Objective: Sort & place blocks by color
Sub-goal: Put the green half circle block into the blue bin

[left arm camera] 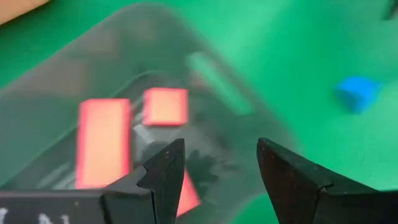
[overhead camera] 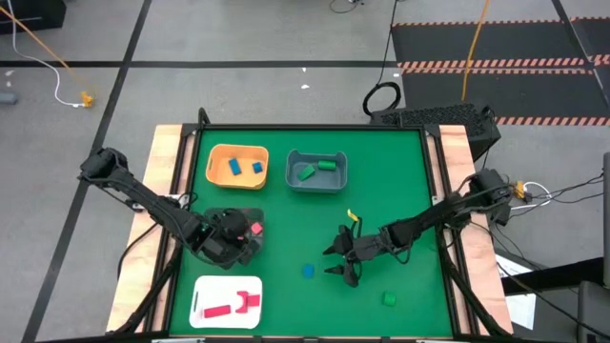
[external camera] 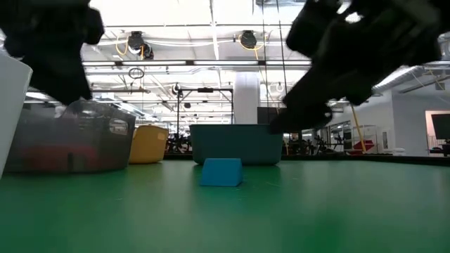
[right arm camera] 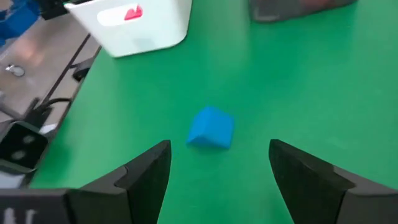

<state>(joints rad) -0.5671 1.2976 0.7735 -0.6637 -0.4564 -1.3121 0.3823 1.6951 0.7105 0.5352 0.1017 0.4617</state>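
A blue block [overhead camera: 308,272] [right arm camera: 211,127] [external camera: 221,172] lies flat on the green mat. My right gripper [overhead camera: 331,262] [right arm camera: 219,146] is open just to its right, fingers pointing at it and hovering short of it without touching. My left gripper [overhead camera: 238,240] [left arm camera: 221,146] is open over a smoky clear bin [left arm camera: 155,37] [external camera: 70,140] holding red blocks [left arm camera: 102,143] [overhead camera: 255,229]. A green block [overhead camera: 389,298] lies loose on the mat.
An orange bin [overhead camera: 238,165] with blue blocks and a grey bin [overhead camera: 316,170] with green blocks stand toward the far edge. A white tray [overhead camera: 227,300] [right arm camera: 134,25] with red blocks sits at the near left. The mat's middle [overhead camera: 286,224] is bare.
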